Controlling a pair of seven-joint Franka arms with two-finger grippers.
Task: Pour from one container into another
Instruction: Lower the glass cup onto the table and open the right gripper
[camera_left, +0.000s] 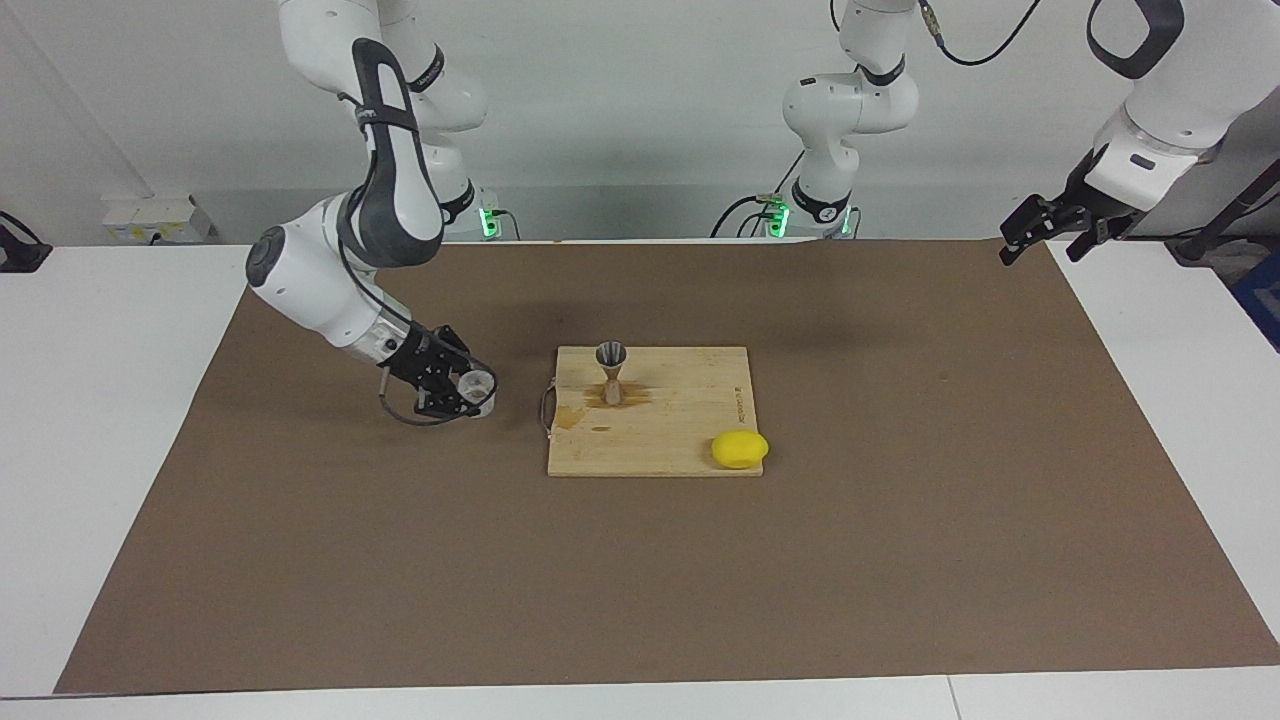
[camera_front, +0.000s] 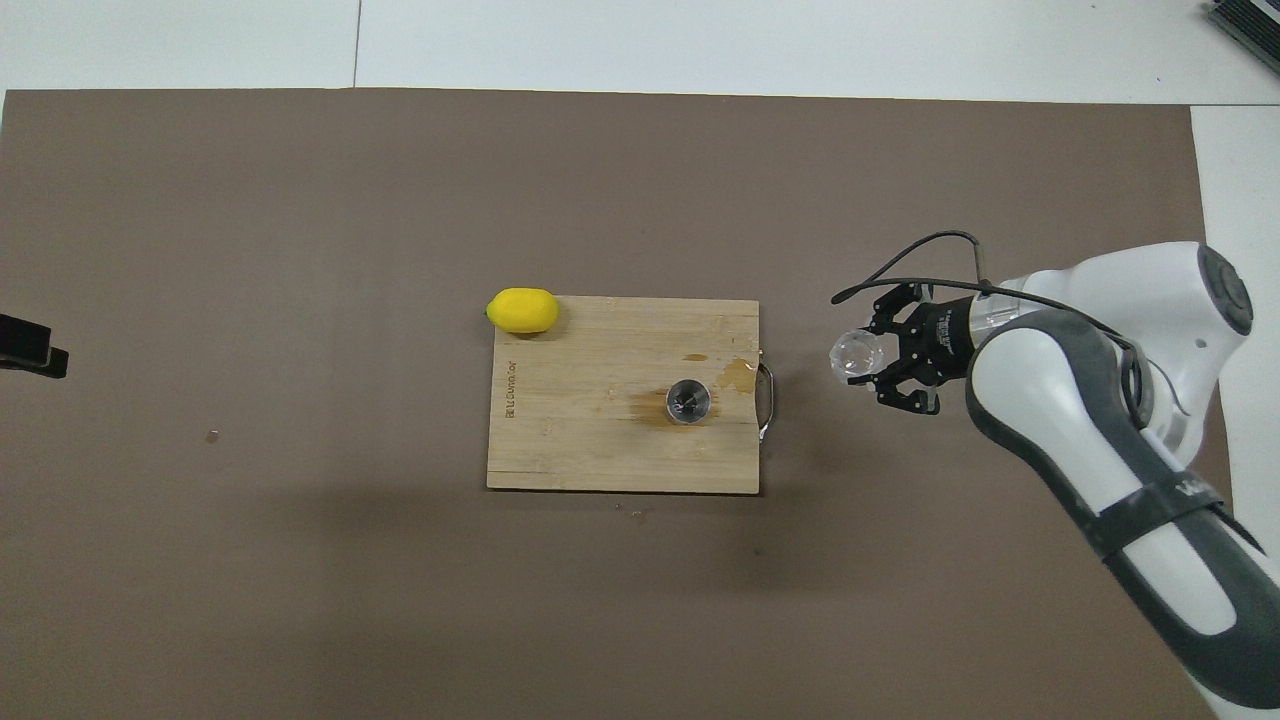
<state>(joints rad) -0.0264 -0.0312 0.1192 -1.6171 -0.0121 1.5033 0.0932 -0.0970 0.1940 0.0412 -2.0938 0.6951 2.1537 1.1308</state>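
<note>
The right gripper (camera_left: 468, 390) clamps the cup (camera_left: 477, 384) low over the mat, the jigger (camera_left: 611, 371) well away from it on the board (camera_left: 690, 440). Releasing it tilted could topple it. The left gripper (camera_left: 1045, 235) waits open.

Robotics lab: two white arms (camera_left: 340, 270) mounted at a white table (camera_left: 120, 400), brown mat (camera_left: 900, 500), bare wall.

Table (camera_left: 120, 420): white, spread with a broad brown mat (camera_left: 900, 520)
Cutting board (camera_left: 680, 440): wooden, flat at the mat's centre, stained with spilled liquid
Lemon (camera_left: 740, 449): yellow, at the board's corner farthest from the robots
</note>
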